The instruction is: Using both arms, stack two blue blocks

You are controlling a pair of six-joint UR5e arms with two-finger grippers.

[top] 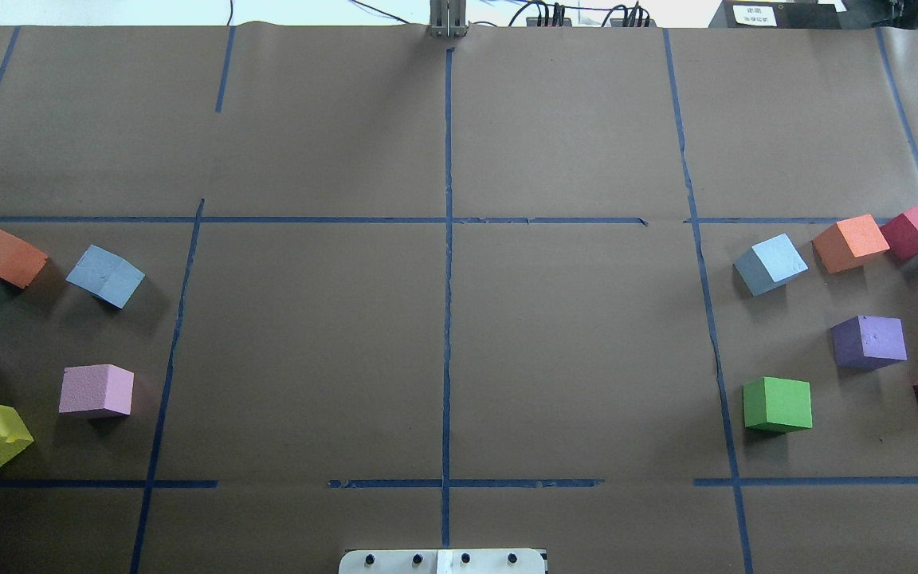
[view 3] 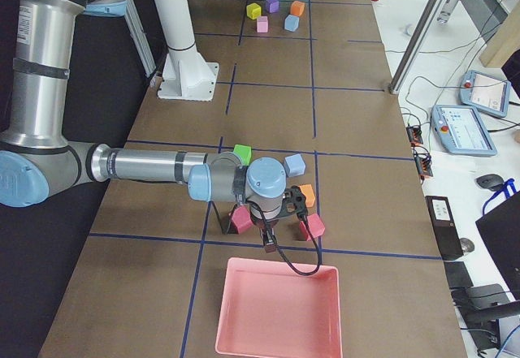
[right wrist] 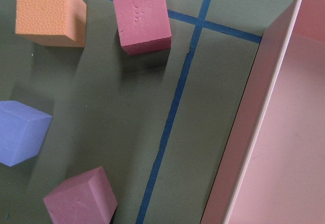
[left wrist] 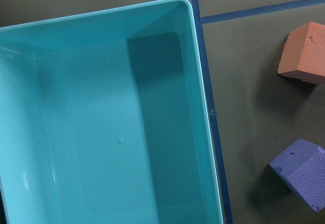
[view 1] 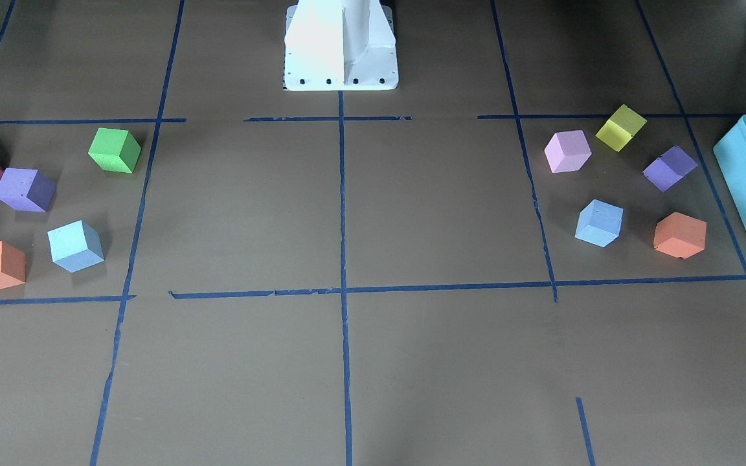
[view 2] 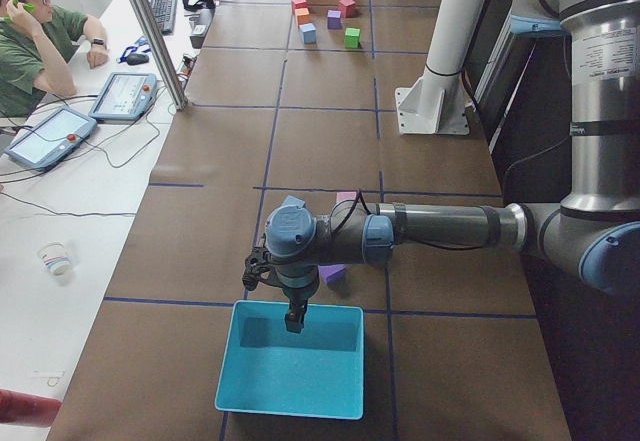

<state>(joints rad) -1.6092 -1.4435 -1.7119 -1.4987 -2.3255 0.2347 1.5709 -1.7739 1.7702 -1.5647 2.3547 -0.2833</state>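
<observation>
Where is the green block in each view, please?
Front-facing: green block upper left.
Overhead: green block lower right.
Exterior left: green block far end, top centre.
Exterior right: green block near the centre.
Both wrist views: not in them.
Shared landmark: white pedestal.

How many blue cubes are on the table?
2. A sky-blue cube lies on the robot's left side of the table; a pale cyan cube lies on its right side. Any others beyond the overhead view's edges would not show.
</observation>
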